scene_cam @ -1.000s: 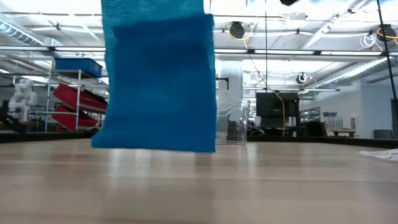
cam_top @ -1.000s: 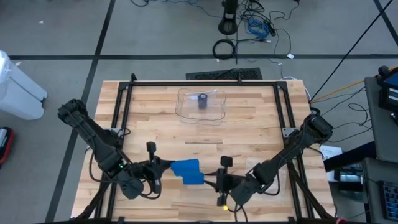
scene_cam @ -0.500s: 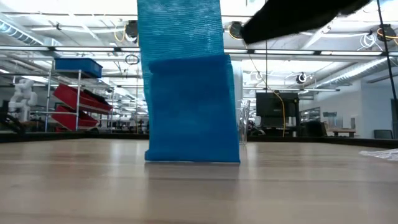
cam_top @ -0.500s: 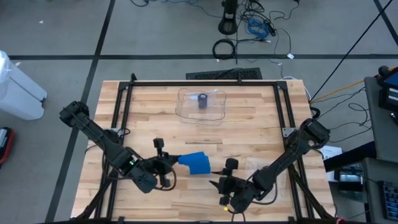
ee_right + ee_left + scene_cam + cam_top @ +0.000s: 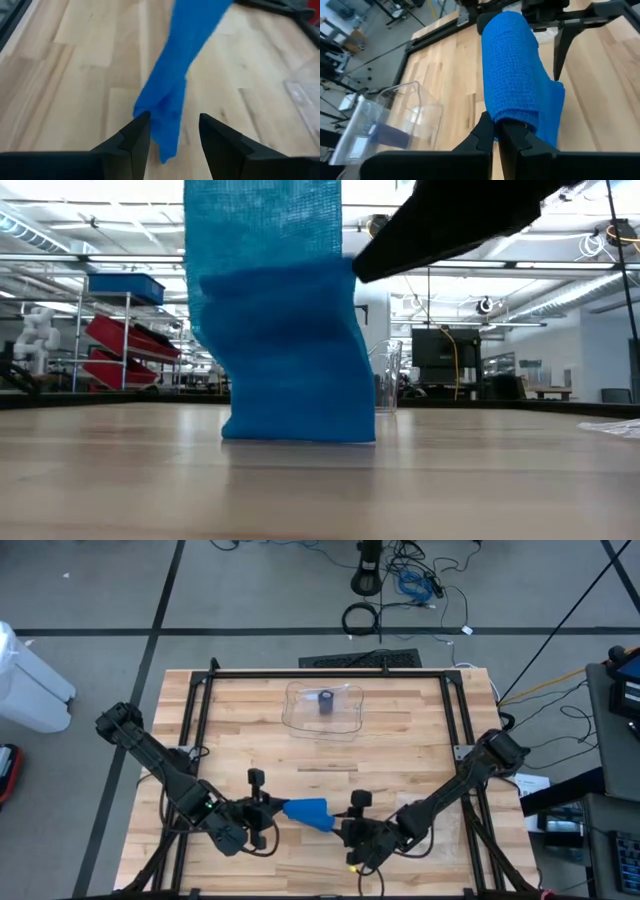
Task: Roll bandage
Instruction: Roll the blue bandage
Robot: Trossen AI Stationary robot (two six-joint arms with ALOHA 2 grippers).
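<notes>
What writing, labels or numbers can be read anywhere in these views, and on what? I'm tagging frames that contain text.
No readable text in any view.
The blue bandage is plain mesh with no print.
The clear container holds a dark roll; any label on it is too small to read.
A pale sticker on the container's wall in the left wrist view is too blurred to read.
The room's shelves and bins in the low view show no legible signs.

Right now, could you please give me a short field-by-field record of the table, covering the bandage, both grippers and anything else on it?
bandage: blue bandage, partly folded, lower edge resting on the wooden table
left gripper: left gripper shut on one end of the bandage
right gripper: right gripper open, fingers either side of the bandage's other end
elsewhere: clear tray at the table's far side, holding a small dark roll
</notes>
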